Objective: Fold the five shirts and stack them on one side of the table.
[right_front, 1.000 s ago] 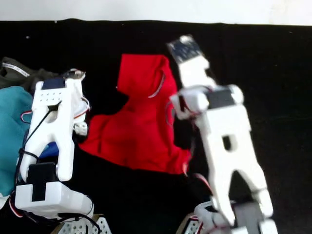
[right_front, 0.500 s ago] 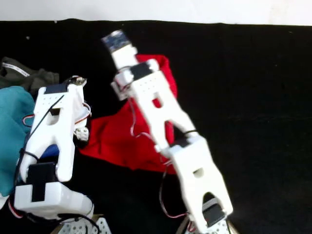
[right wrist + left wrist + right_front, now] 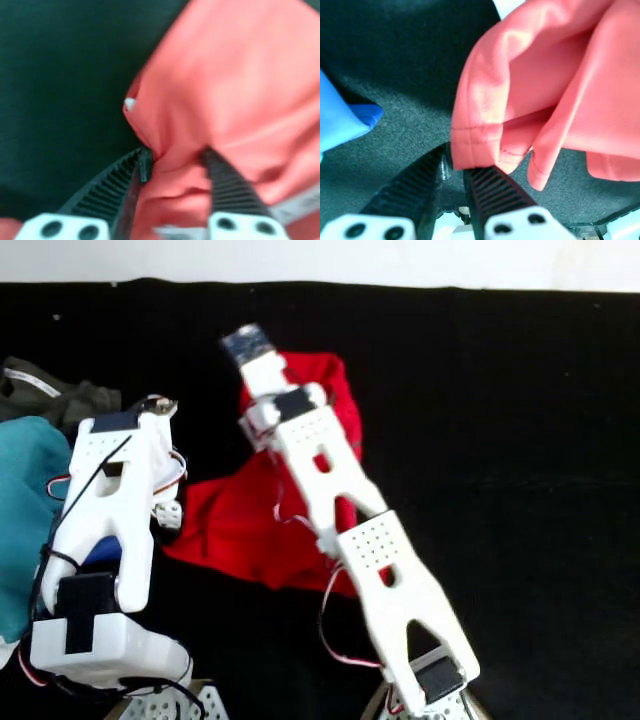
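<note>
A red shirt (image 3: 235,525) lies crumpled on the black table (image 3: 520,440), between the two arms. My left gripper (image 3: 166,512) sits at the shirt's near left corner. The left wrist view shows this gripper (image 3: 456,161) shut on the hem of the red shirt (image 3: 545,75). My right arm stretches diagonally over the shirt, and its gripper (image 3: 258,418) is at the shirt's far left part. In the right wrist view that gripper (image 3: 175,160) is open, its fingers straddling a bulging fold of the red shirt (image 3: 230,75).
A teal shirt (image 3: 20,500) and a dark olive shirt (image 3: 60,395) lie piled at the left edge of the table. A blue cloth (image 3: 340,120) lies close to the left gripper. The table's right half is bare black cloth.
The right arm swung from the shirt's right side across to its far left part and stretched out. The left arm and the shirt's left corner stayed put.
</note>
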You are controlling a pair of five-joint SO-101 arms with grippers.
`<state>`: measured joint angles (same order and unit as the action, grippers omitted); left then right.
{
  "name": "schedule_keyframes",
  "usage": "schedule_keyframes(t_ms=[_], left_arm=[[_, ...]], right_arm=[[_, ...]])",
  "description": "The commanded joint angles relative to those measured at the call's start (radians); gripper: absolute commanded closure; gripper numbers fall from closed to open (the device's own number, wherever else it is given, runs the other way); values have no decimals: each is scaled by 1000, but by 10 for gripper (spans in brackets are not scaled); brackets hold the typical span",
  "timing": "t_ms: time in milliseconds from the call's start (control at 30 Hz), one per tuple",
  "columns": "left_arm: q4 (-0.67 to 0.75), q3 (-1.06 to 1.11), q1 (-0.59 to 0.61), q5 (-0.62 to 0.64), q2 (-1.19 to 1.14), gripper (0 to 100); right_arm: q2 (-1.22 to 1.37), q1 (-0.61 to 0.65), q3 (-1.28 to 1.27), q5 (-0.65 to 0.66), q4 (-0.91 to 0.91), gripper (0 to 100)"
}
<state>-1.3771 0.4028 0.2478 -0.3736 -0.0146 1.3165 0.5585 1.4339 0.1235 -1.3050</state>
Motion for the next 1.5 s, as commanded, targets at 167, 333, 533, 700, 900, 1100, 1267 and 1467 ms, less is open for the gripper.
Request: schedule_keyframes(t_ms=[167,333,533,700,900,1100,1267,1467], left_arm=[[14,-50,96,-3,42,991],[3,-265,150,-2,42,991],[-124,-576,114,0,42,991],[-244,-865,35,8,42,991],[-339,-974,-94,84,41,988],[-227,-743,-165,161,22,986],[-133,-644,-213,176,-61,986],[-107,-645,-277,232,-171,925]], right_arm=[[-10,-173,344,135,-182,993],[-197,-252,331,149,-288,993],[-479,-317,321,150,-332,993],[-650,-332,321,150,-352,993],[-733,-334,321,150,-458,993],[-839,-369,320,150,-460,993],[-964,-397,153,147,-463,993],[-1273,-387,-410,147,-463,993]])
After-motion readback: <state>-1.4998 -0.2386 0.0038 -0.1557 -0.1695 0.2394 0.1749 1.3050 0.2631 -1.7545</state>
